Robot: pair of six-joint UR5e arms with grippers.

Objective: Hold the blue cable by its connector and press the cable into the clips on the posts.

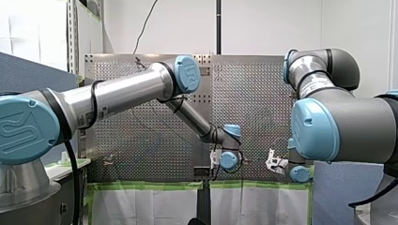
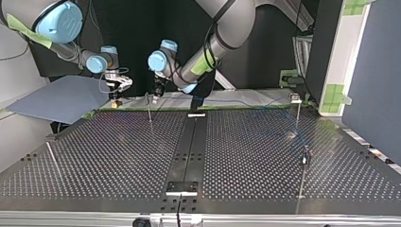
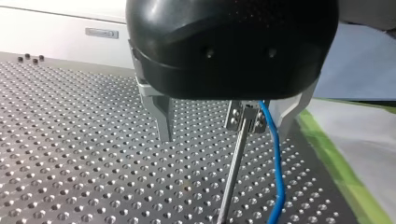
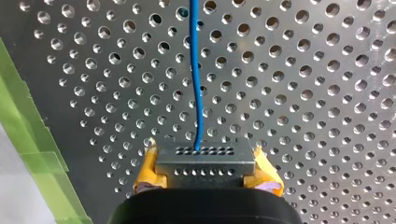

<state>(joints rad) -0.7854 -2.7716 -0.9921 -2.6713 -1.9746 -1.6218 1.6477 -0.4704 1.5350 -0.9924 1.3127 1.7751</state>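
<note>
In the right wrist view my right gripper (image 4: 204,157) has its yellow pads (image 4: 145,170) shut on a grey metal connector (image 4: 205,164). The blue cable (image 4: 196,79) runs straight ahead from it over the perforated plate. In the left wrist view my left gripper (image 3: 224,135) stands open, its metal fingers (image 3: 161,116) either side of a thin post (image 3: 233,168). The clip (image 3: 243,116) on top of that post has the blue cable (image 3: 275,168) at it, and the cable drops down beside the post. In the top view both grippers (image 2: 156,92) (image 2: 116,94) hover at the far edge.
More thin posts stand at the top view's right, one with a clip (image 2: 295,98) and one nearer (image 2: 306,158). A black rail (image 2: 191,142) runs down the table's middle. Green tape (image 4: 28,140) lines the plate's edge, and a blue-grey panel (image 2: 61,97) lies at the top view's left.
</note>
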